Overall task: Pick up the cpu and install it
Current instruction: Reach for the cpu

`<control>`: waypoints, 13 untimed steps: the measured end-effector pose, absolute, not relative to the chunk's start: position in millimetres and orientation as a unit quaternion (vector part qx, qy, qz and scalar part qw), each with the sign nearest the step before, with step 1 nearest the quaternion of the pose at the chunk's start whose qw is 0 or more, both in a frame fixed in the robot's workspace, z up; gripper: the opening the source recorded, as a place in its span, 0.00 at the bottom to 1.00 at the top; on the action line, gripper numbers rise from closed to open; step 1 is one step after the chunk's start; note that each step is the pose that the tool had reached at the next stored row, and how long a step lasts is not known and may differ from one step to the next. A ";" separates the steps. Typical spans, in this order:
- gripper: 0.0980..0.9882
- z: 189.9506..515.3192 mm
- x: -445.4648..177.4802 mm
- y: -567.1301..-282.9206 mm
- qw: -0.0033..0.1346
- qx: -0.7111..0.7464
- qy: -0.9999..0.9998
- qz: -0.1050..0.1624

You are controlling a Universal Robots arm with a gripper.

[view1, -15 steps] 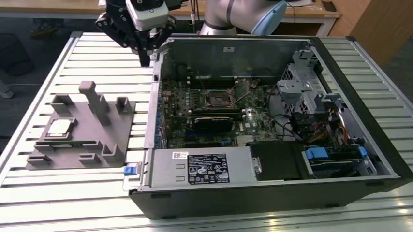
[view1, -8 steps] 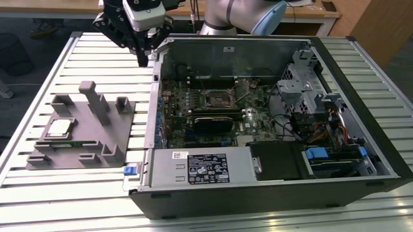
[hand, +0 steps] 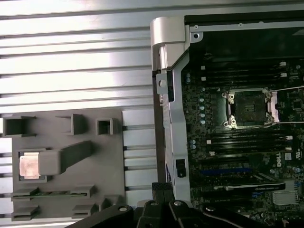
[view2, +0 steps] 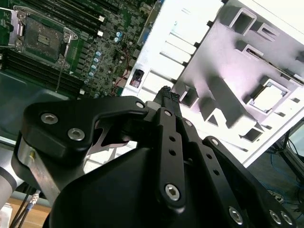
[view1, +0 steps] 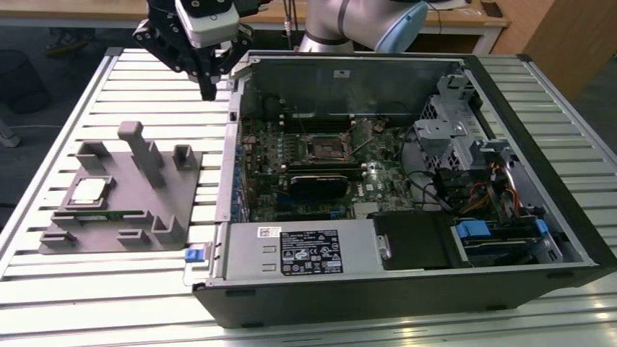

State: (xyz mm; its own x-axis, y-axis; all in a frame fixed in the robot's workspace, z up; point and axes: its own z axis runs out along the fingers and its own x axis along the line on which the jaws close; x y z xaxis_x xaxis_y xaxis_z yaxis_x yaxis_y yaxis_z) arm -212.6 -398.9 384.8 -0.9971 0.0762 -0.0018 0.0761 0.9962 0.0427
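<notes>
Above the slatted metal surface [view1: 115,289], by the corner of the open computer case [view1: 540,238], the claw [view1: 207,92] hung pinched narrow and empty. The cpu [view1: 89,190] sat in the grey holder [view1: 126,224], well apart from it. Biggest risk imo: the tall post [view1: 135,144] beside the chip snagging a finger. Wooden desks [view1: 97,11] stood behind.

The cpu [view1: 88,191] is silvery, the holder [view1: 135,196] grey (motherboard [view1: 289,155] green).
</notes>
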 end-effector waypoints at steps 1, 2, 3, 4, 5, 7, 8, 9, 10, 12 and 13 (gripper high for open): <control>0.01 384.8 -213.3 -398.9 0.002 0.038 0.999 0.021; 0.01 384.7 -213.9 -398.9 0.002 0.038 0.999 0.021; 0.01 384.6 -214.6 -398.9 0.002 0.038 0.999 0.021; 0.01 384.5 -215.3 -398.9 0.002 0.038 0.999 0.021; 0.01 384.4 -216.0 -398.9 0.002 0.038 0.999 0.021; 0.01 384.3 -217.3 -398.9 0.001 0.038 0.999 0.021; 0.01 384.2 -218.0 -398.9 0.001 0.038 0.999 0.021; 0.01 384.1 -218.8 -399.0 0.001 0.038 0.999 0.021; 0.01 384.1 -219.5 -398.9 0.001 0.038 0.999 0.021; 0.01 383.8 -221.2 -398.9 0.001 0.038 0.999 0.021; 0.01 383.7 -221.9 -398.9 0.001 0.038 0.999 0.021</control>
